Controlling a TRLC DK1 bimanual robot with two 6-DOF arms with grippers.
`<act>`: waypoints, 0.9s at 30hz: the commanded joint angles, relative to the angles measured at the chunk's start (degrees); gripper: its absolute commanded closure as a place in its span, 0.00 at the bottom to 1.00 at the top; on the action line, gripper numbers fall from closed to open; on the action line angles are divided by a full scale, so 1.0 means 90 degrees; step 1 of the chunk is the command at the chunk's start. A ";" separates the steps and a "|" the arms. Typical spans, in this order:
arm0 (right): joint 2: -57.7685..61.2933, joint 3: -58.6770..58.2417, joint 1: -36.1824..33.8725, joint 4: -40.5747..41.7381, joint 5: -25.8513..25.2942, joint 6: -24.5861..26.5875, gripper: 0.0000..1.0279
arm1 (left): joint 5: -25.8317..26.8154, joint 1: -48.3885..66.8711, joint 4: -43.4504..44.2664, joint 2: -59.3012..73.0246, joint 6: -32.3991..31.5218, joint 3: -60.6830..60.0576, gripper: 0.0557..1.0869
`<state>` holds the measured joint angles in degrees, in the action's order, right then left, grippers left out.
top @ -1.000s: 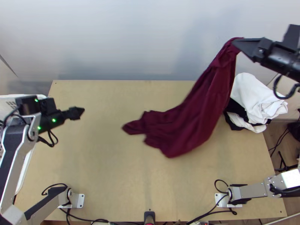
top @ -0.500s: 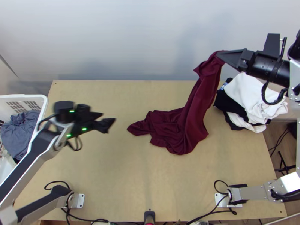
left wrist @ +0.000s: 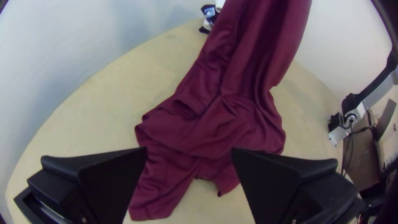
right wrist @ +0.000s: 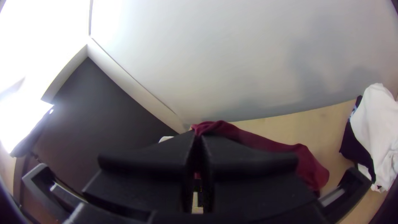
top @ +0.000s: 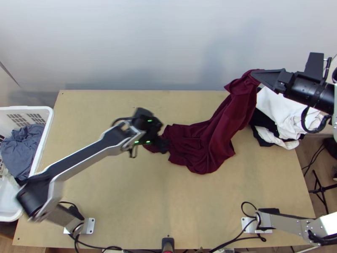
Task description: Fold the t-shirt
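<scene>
Tabletop risk: whole t-shirt could drag or twist if the R gripper pulls w/o the L gripper having a hold; L could also pinch extra layers b/c the cloth's bunched there. Shirt's plain maroon, one end held up high, rest crumpled mid-tabletop w/ soft folds, a narrow flap at L's side. R fingers closed on a bit of the raised end; L fingers apart, prob. set to grip
</scene>
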<state>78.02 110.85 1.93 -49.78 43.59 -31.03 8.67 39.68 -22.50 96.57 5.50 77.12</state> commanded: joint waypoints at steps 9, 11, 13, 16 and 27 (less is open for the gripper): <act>-0.0241 -0.0344 -0.0127 -0.0035 0.0010 0.0127 0.97 | 0.0082 0.0318 -0.0469 0.3303 0.0317 0.3501 0.05; -0.0270 -0.0451 -0.0137 -0.0045 0.0000 0.0147 0.97 | 0.0082 0.0327 -0.0810 0.3605 0.0229 0.4058 0.05; -0.0309 -0.0529 -0.0137 -0.0035 -0.0010 0.0176 0.97 | 0.0082 0.0357 -0.0888 0.3791 0.0141 0.4292 0.05; -0.0309 -0.0568 -0.0147 -0.0035 -0.0020 0.0195 0.97 | 0.0033 0.0405 -0.0898 0.3957 0.0161 0.4312 0.05; -0.0309 -0.0578 -0.0225 -0.0035 -0.0049 0.0195 0.97 | -0.0045 0.0376 -0.1064 0.4533 0.0297 0.4888 0.97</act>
<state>75.31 106.00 0.21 -50.11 43.31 -29.30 8.32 43.46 -31.03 132.55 8.23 114.98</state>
